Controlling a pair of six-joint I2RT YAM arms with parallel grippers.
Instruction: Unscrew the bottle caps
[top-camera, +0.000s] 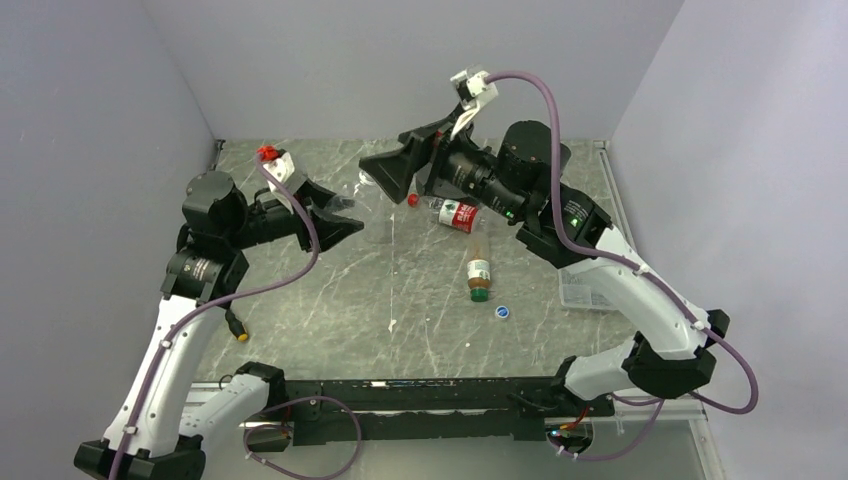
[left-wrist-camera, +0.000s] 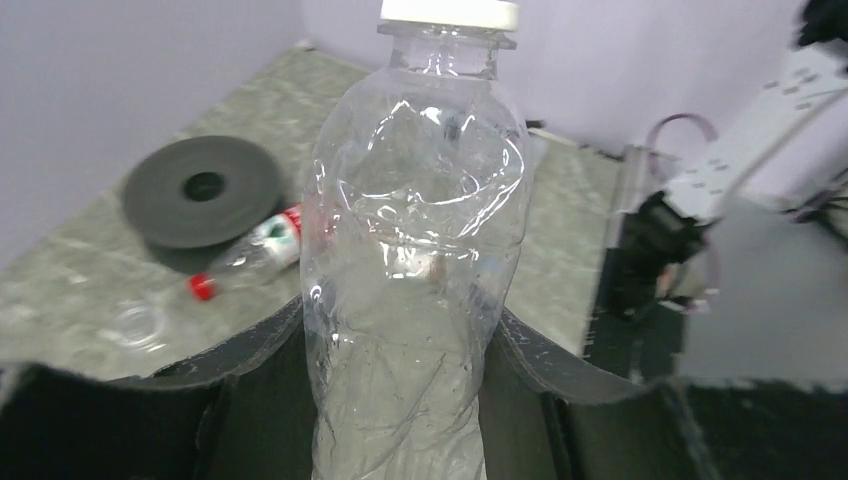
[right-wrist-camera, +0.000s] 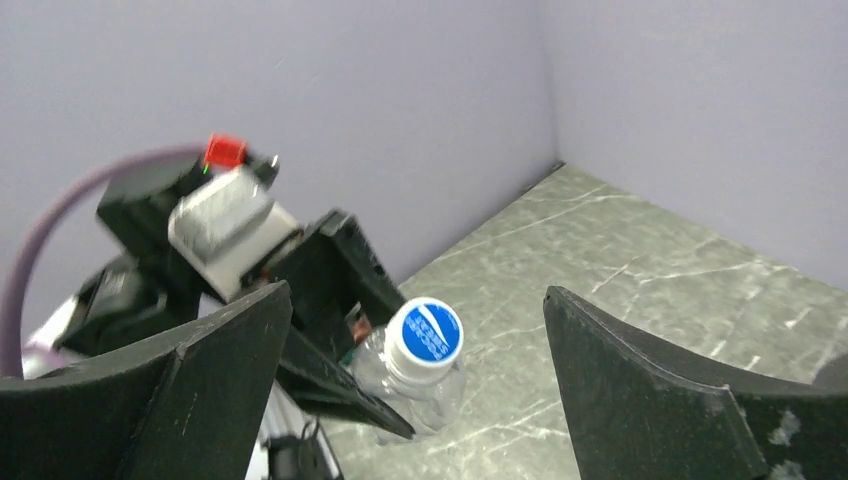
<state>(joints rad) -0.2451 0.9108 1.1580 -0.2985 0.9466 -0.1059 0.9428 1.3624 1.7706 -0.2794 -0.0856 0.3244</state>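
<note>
My left gripper (top-camera: 350, 212) is shut on a plain clear bottle (left-wrist-camera: 415, 250) and holds it off the table; its white cap (left-wrist-camera: 450, 12) is on. In the right wrist view the cap's blue top (right-wrist-camera: 425, 332) faces my right gripper (right-wrist-camera: 418, 300), which is open, with the cap between and beyond its fingers, apart from them. The red-label bottle (top-camera: 457, 214) lies on the table with its red cap on. The amber-brown bottle (top-camera: 479, 268) lies nearer, with a green cap. The second plain clear bottle is not clearly seen.
A loose blue cap (top-camera: 502, 312) lies on the table (top-camera: 330, 300) near the amber bottle. A clear plastic box (top-camera: 585, 292) sits at the right edge. A dark grey disc (left-wrist-camera: 200, 190) lies beyond the red-label bottle (left-wrist-camera: 260, 245). Walls close in on three sides.
</note>
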